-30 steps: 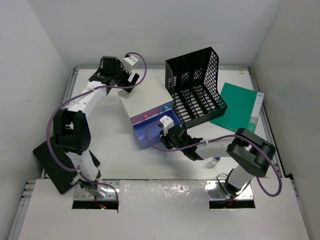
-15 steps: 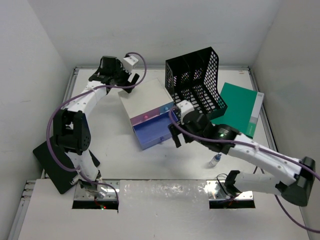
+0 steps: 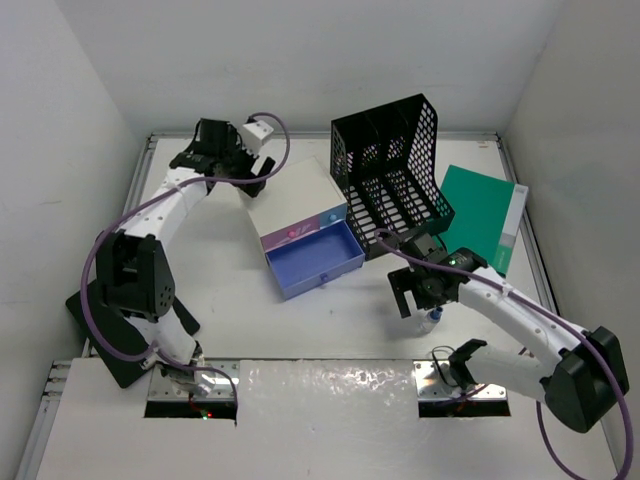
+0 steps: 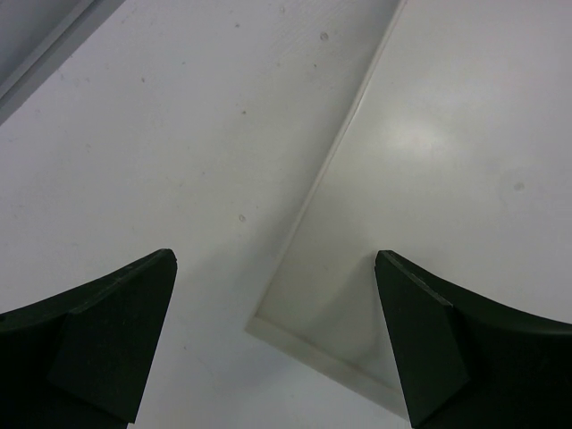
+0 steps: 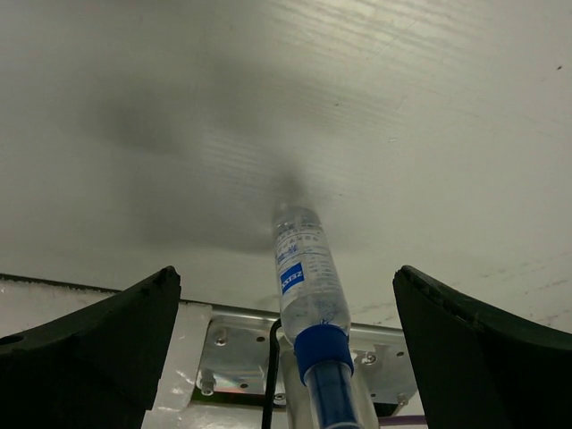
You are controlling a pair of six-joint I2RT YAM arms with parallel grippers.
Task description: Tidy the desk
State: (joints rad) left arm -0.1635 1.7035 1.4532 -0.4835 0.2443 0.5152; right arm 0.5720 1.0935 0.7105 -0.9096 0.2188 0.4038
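The worktop (image 3: 230, 290) fills the cell floor under both arms. Near its front rail a small bottle (image 5: 308, 286) stands upright between the right fingers (image 5: 98, 349), which are spread wide, likely lined up for a pickup, with the blue drawer (image 3: 315, 262) standing open as a probable home. The left fingers (image 4: 107, 349), also apart and empty, hover over the far corner of the box (image 3: 295, 205), perhaps to steady it.

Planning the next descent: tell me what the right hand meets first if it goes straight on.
The right hand would likely meet the bottle, standing on the desk between its open fingers; depth unclear.
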